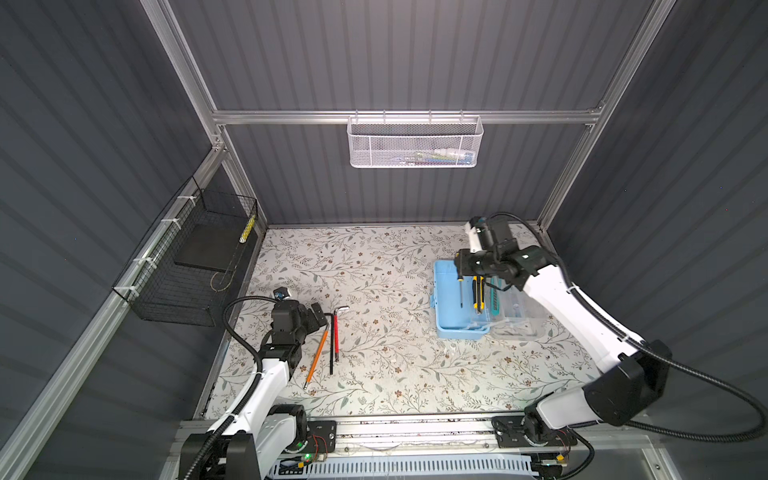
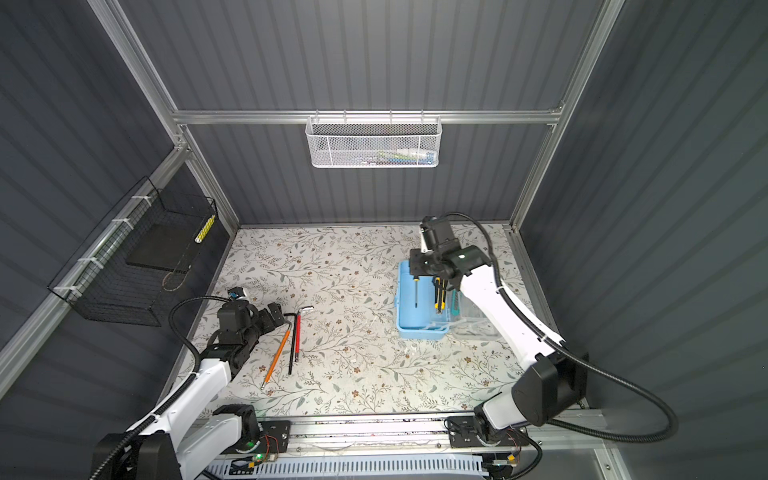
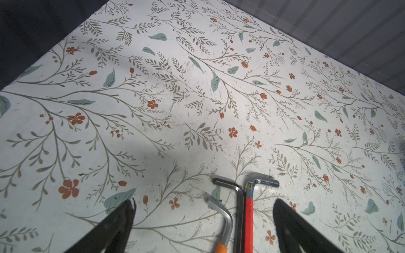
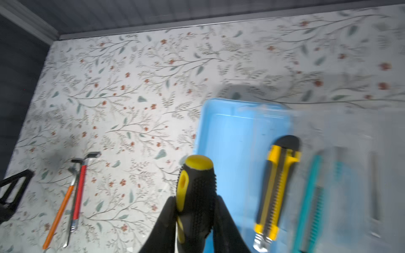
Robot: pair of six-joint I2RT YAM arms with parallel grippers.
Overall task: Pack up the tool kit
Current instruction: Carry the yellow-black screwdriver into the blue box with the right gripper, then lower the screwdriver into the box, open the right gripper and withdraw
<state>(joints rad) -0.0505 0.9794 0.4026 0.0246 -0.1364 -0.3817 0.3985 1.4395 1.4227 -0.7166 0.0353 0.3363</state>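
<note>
We are pinching the black-and-yellow rubber-handled screwdriver [image 4: 198,175], likely light and stiff, by its grippy handle in our right end effector [image 4: 196,200] over the open light-blue plastic box [image 1: 446,309]; our left end effector [image 3: 203,202] is gaping empty.

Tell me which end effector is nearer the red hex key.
Left. The open left end effector is just beside the red hex key; the right end effector is far across, holding a screwdriver over the blue box.
</note>
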